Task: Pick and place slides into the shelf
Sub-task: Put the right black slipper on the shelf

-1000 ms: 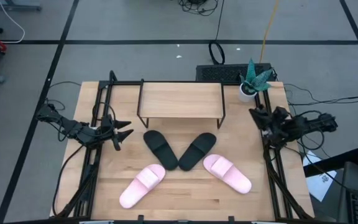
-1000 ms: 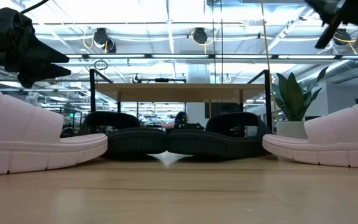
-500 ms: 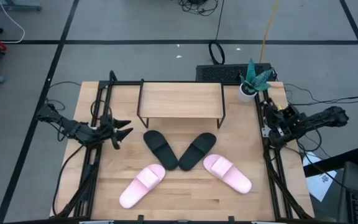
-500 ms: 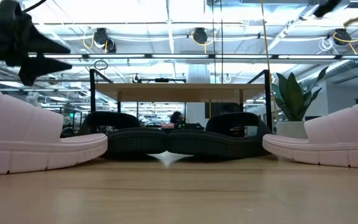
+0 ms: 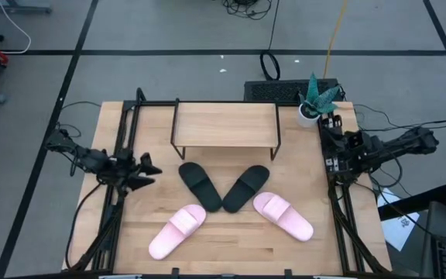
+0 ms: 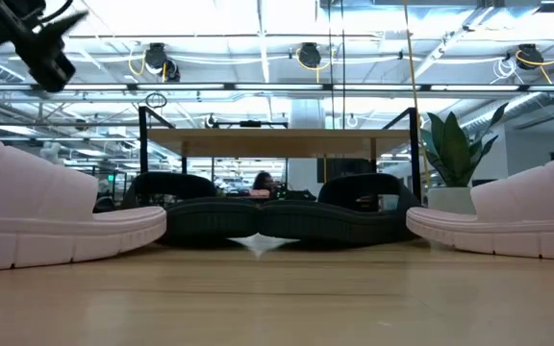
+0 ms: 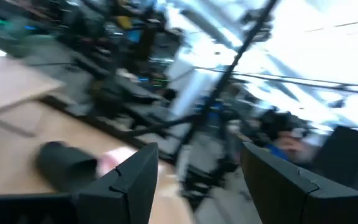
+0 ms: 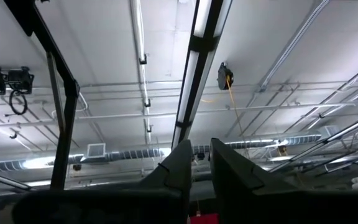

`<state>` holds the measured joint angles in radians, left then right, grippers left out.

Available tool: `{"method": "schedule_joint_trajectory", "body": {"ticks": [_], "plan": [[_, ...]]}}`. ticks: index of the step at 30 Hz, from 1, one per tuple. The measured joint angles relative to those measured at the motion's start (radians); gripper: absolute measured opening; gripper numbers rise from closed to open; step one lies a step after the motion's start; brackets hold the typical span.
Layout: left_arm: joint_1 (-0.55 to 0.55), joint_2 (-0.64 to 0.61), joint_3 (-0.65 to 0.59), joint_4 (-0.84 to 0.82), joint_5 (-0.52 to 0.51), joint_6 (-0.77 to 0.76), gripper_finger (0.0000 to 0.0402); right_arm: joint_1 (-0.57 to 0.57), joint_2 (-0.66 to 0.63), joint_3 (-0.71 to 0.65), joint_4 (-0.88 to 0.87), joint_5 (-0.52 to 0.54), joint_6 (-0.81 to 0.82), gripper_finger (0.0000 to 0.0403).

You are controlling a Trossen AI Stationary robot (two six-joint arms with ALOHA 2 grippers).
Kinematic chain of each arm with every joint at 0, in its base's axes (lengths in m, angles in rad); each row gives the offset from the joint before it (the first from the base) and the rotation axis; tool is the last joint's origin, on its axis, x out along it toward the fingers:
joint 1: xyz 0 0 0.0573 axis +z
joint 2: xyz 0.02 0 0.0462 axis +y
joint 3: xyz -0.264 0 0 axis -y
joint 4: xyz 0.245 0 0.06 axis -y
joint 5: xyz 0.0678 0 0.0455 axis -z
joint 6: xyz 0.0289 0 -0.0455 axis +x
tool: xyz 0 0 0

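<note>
Your bench (image 5: 231,248) carries everything, and the shelf (image 5: 224,124) is the largest piece on it, standing at 12 o'clock with its plank top bare. In the low view the shelf (image 6: 277,142) shows as a plank on thin black legs behind the sandals.

The four slides lie on the bench in front of the shelf, none on it. The two black slides sit near the centre in a V: the left black slide (image 5: 200,186) and the right black slide (image 5: 245,187) have their near ends touching or almost touching and their far ends spread towards the shelf. The left pink slide (image 5: 177,231) lies at 7 o'clock, the right pink slide (image 5: 283,215) at 5 o'clock, each just beside a black one.

A potted plant (image 5: 313,101) stands at the 1 o'clock corner, right of the shelf.

Your left end effector (image 5: 147,170) hangs at 9 o'clock over the bench's left edge, well apart from the slides; its wrist view shows the fingers (image 7: 126,186) spread apart with nothing between them. Your right end effector (image 5: 331,147) waits at 3 o'clock by the right rail; its fingers (image 8: 179,165) stand close together, only a narrow gap between, holding nothing.
</note>
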<state>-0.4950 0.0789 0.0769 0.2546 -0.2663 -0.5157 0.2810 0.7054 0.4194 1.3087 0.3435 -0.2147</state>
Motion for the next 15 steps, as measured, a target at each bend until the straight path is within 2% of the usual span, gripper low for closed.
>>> {"method": "schedule_joint_trajectory", "body": {"ticks": [3,8,13,15], "plan": [[-0.011,0.008,0.022,0.023,0.061,-0.014,0.0225,0.0,0.024,0.011,-0.002,0.0,0.02,0.0047],[-0.068,0.093,0.105,0.021,0.052,0.009,0.0225,0.0,0.047,0.024,-0.001,-0.001,0.03,0.0047],[-0.139,0.315,0.256,0.003,-0.033,0.047,0.0225,0.002,0.05,0.027,-0.004,-0.01,0.079,0.0047],[-0.162,0.424,0.339,-0.029,-0.063,0.049,0.0225,0.002,0.05,0.027,-0.006,-0.047,0.118,0.0047]]}}
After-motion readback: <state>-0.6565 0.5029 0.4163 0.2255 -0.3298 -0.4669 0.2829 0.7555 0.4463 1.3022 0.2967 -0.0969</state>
